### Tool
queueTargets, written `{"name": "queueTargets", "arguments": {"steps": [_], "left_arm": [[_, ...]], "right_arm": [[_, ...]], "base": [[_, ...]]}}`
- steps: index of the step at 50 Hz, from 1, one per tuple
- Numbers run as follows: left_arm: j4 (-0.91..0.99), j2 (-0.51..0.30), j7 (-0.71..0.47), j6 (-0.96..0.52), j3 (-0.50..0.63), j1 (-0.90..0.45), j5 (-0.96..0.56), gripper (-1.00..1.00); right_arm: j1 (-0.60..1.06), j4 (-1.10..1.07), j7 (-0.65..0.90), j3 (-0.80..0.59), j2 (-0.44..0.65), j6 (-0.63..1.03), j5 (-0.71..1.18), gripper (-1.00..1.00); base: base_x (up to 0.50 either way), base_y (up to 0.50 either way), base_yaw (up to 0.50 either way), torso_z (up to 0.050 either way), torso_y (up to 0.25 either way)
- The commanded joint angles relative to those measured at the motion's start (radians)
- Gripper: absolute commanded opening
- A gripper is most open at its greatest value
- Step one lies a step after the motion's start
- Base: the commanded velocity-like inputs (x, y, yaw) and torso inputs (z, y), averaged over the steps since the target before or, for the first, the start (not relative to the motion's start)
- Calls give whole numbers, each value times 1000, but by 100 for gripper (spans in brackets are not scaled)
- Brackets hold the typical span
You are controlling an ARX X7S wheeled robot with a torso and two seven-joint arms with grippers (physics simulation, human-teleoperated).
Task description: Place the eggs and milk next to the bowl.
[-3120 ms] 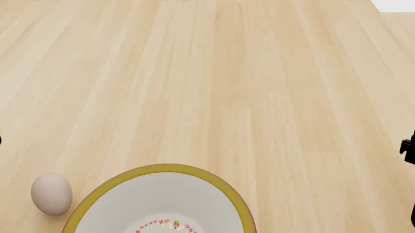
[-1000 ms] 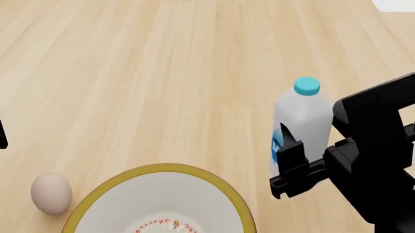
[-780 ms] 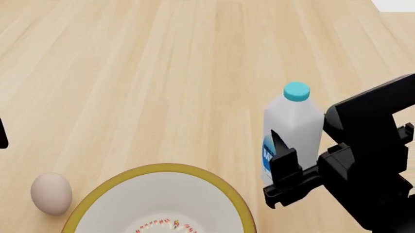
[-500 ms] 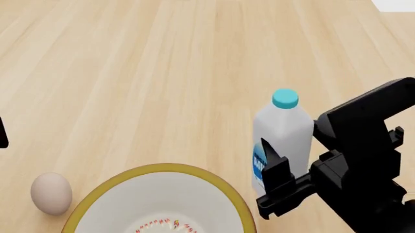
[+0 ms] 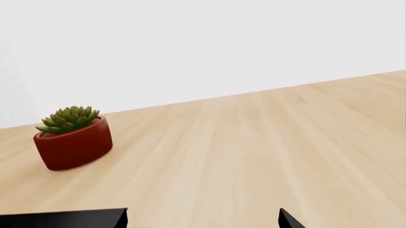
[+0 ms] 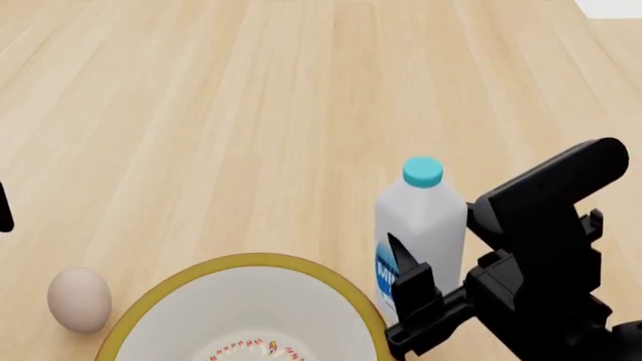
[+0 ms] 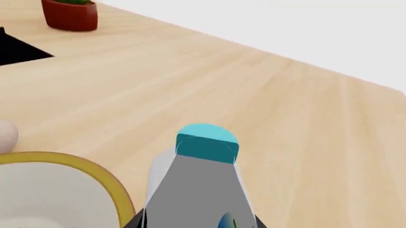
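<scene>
I am holding the milk (image 6: 419, 229) upright in my right gripper (image 6: 434, 289), its jaws clamped on the lower body of the bottle, with the teal cap (image 6: 422, 171) standing straight above. The bottle is sitting just beside the bowl (image 6: 161, 299), at the bowl's right edge as my head camera sees it; the right wrist view puts the yellow rim (image 7: 120, 192) very close to the bottle's side, though I cannot tell whether they are touching, nor whether the base is already on the wooden surface (image 6: 251, 128).

To finish this well, I judge that I should be lowering straight down, not sideways, so the bottle is not nudging the bowl. I want the base flat on the surface before I am opening, and then I should be opening slowly and evenly so neither jaw drags the bottle over. A tall bottle like this is likely to tip if I pull away at an angle, so retreating up and back, away from the bowl, looks safest.

The pale egg (image 6: 80, 299) is lying just beside the bowl's left edge. My left gripper (image 5: 203, 222) is waiting apart over bare wood, near a potted succulent (image 5: 72, 137); the orange-brown egg is not in view.
</scene>
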Motion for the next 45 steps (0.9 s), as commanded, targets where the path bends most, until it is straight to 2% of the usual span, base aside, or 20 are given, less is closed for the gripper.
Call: {"name": "queueTargets", "arguments": {"steps": [1,45], "left_arm": [[4,17,13,-1,-21,6,12,100],[-31,27,38,11,-4,-18,33,100]], "right_arm": [[-4,-1,-36,35,-16,-24,-60,-100],[-128,29,-65,40,-18,-129,-98,-100]], "base": [[0,0,0,0,0],[0,0,0,0,1]]}}
